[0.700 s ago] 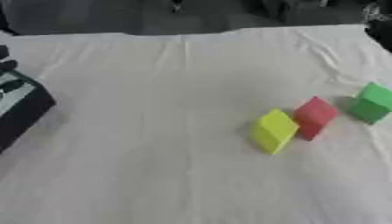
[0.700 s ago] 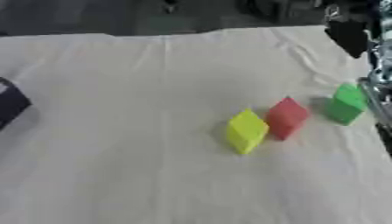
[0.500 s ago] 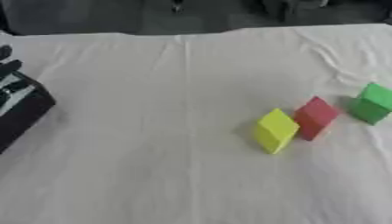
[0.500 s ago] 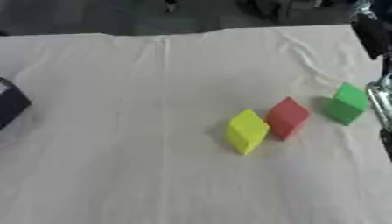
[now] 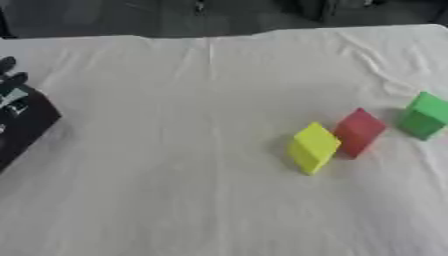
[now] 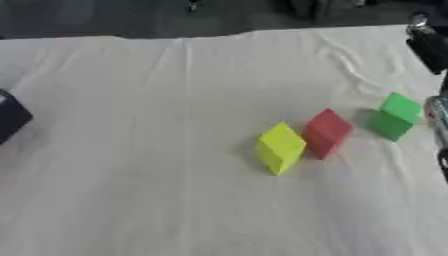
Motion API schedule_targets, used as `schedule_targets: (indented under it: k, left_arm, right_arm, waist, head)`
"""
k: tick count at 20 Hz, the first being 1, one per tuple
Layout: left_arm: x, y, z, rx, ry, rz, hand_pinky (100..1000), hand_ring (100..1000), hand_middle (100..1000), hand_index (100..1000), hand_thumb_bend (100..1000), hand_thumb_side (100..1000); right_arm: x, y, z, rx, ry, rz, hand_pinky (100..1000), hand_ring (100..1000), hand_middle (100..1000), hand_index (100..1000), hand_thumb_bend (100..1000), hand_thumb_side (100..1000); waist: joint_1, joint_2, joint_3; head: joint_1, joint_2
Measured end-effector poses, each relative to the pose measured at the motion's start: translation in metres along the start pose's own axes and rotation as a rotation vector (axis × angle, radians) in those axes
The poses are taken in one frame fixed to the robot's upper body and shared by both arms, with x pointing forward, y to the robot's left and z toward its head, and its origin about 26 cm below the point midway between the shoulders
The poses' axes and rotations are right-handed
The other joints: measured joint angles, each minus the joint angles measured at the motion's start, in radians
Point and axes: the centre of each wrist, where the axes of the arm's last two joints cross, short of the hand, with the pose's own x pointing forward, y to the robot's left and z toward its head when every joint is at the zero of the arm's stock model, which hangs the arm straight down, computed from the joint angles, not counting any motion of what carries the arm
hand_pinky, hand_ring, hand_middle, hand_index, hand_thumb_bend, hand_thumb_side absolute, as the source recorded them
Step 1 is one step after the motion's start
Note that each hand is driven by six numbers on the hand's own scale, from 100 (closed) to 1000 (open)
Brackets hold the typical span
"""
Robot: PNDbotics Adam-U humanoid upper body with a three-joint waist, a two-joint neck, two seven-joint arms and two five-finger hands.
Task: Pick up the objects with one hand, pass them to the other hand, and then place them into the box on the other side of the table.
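Observation:
Three blocks lie on the white cloth at the right: a yellow block (image 5: 312, 148), a red block (image 5: 358, 132) touching it, and a green block (image 5: 424, 115) further right, standing apart. A black box with pale marks, my left hand's dark fingers over it, shows at the left edge, far from the blocks. Black and silver parts of my right hand (image 6: 435, 112) show at the right edge, just right of the green block and holding nothing that I can see.
The white cloth (image 5: 175, 190) covers the whole table, with wrinkles (image 5: 376, 65) at the back right. A dark floor lies beyond the table's far edge (image 5: 219, 37). No other box can be made out apart from the black box at the left.
My right hand has drawn back to the right, so less of it shows at the edge. The blocks and the black box at the left have stayed put.

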Motion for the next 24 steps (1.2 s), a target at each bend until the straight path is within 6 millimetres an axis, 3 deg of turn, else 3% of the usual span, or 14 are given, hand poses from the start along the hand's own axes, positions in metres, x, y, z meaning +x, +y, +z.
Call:
schedule_targets:
  k: [2,6,10,15,23,24]
  left_arm:
    - [0.0,0.0,0.0,0.0,0.0,-0.002,848,939,908,812,163,821]
    - [0.0,0.001,0.0,0.001,0.003,-0.008,848,940,908,811,159,824]
    - [0.0,0.002,0.001,0.0,0.011,-0.02,848,941,908,810,153,825]
    - [0.0,0.003,0.001,-0.006,0.015,-0.035,847,941,908,810,149,828]
    - [0.0,0.003,0.001,-0.016,0.024,-0.051,847,941,908,809,141,831]
    - [0.0,0.003,0.001,-0.017,0.025,-0.053,847,941,908,808,140,832]
  right_arm:
    - [0.009,-0.001,-0.002,0.105,-0.051,0.102,722,821,842,882,123,100]
    - [0.041,-0.002,-0.006,0.37,-0.171,0.346,779,840,853,896,327,100]
    - [0.066,0.001,-0.007,0.603,-0.231,0.539,816,853,859,901,402,100]
    - [0.081,0.004,-0.007,0.813,-0.243,0.684,842,865,865,906,418,111]
    - [0.093,0.011,-0.004,1.025,-0.273,0.772,869,877,865,895,402,100]
    - [0.092,0.013,-0.003,1.049,-0.273,0.78,875,879,858,877,474,100]
  waist:
    - [-0.002,0.0,0.001]
    - [-0.007,0.0,0.006]
    - [-0.011,0.0,0.008]
    - [-0.014,0.0,0.01]
    - [-0.016,-0.001,0.014]
    - [-0.016,-0.001,0.014]
  head:
    - [-0.004,0.0]
    - [-0.012,0.0]
    - [-0.02,0.0]
    - [-0.033,0.001]
    - [-0.038,0.008]
    - [-0.038,0.009]
